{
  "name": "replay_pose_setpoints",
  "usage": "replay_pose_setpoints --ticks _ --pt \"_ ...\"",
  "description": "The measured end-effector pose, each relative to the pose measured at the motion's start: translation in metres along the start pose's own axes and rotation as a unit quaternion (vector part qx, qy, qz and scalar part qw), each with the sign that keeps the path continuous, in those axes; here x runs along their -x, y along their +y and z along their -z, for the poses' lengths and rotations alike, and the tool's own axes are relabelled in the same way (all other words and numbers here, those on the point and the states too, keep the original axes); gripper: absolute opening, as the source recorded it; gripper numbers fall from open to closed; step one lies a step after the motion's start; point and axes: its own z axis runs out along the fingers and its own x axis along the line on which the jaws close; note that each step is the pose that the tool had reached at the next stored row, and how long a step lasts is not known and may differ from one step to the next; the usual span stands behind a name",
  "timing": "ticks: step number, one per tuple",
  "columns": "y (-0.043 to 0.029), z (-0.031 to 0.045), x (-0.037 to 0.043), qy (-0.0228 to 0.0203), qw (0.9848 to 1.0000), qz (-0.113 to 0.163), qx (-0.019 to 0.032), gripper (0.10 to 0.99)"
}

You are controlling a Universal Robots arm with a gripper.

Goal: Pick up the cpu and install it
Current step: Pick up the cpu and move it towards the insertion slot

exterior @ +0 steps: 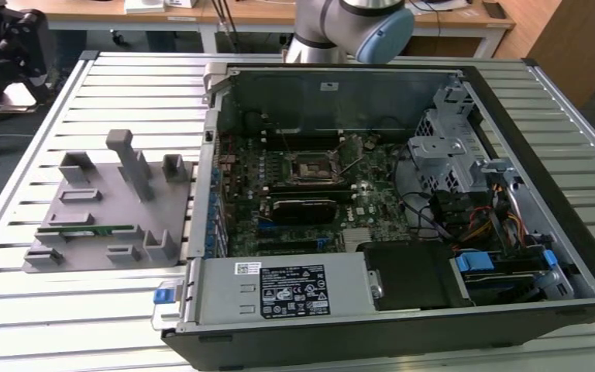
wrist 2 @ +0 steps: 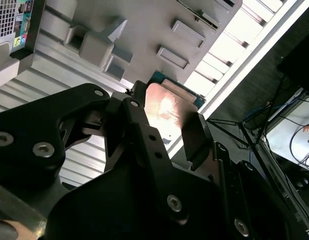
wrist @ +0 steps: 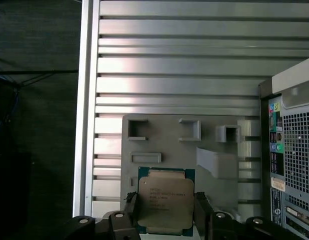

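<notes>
Grip is closed on the cpu (wrist: 164, 197): in both wrist views the gripper (wrist: 166, 210) has its two fingers (wrist: 130, 212) pressed against opposite edges of the chip, with the flat silvery top facing the first wrist camera. You hold it, as far as I can judge, lifted clear above the grey parts tray (wrist: 159, 135) on the slatted table (wrist: 174, 65), beside the open computer case (exterior: 504, 85). The black-framed socket (exterior: 308, 166) sits inside that case, to the exterior view's right of the tray and well apart from the chip.
</notes>
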Motion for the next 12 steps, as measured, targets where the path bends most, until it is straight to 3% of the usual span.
replay_pose_setpoints --ticks 12 --pt "0.0005 0.0003 0.0263 0.0 1.0 0.0 0.0 0.533"
